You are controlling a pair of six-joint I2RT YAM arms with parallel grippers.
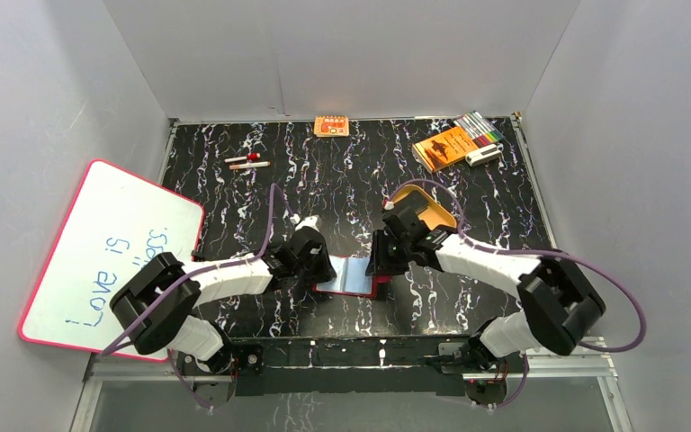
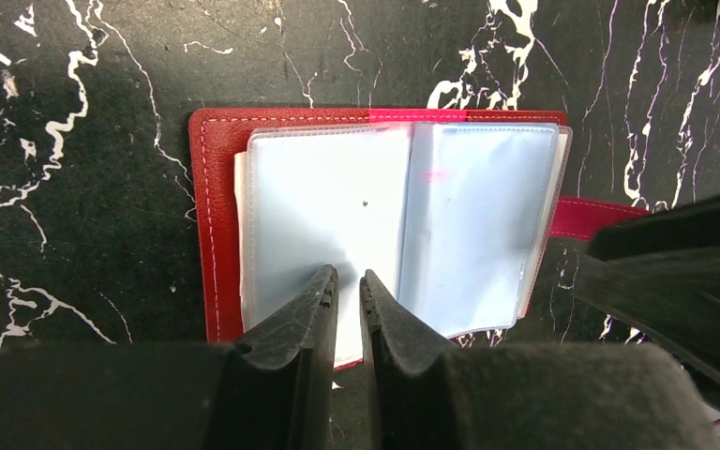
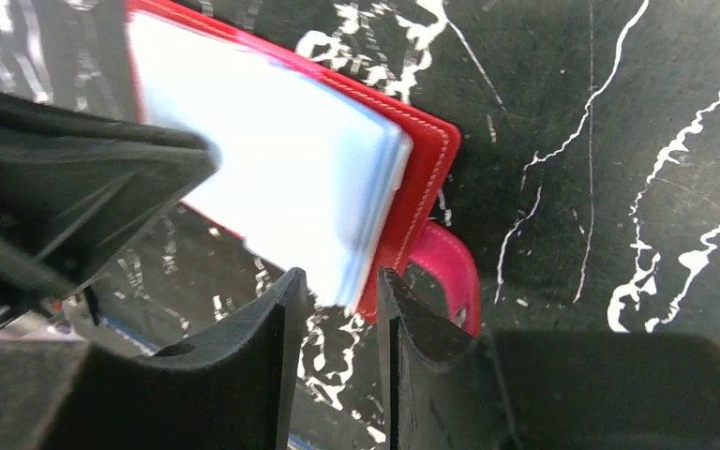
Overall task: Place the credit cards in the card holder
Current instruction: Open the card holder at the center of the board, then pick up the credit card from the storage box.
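Your left gripper (image 2: pixel 348 277), at 9 o'clock of the card holder (image 2: pixel 214 225): jaws nearly together over a sleeve (image 2: pixel 319 206); you cannot tell if they grip it. The holder lies open at the table's 6 o'clock, visible sleeves empty. Right gripper (image 3: pixel 340 277), at its 3 o'clock: jaws apart. No credit cards in view, so judge every insertion still to do.

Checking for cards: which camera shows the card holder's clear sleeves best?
Left wrist: the card holder lies open, with both sleeve pages facing the camera. Right wrist catches much of it, partly blurred, and the tab; top external shows it tiny.
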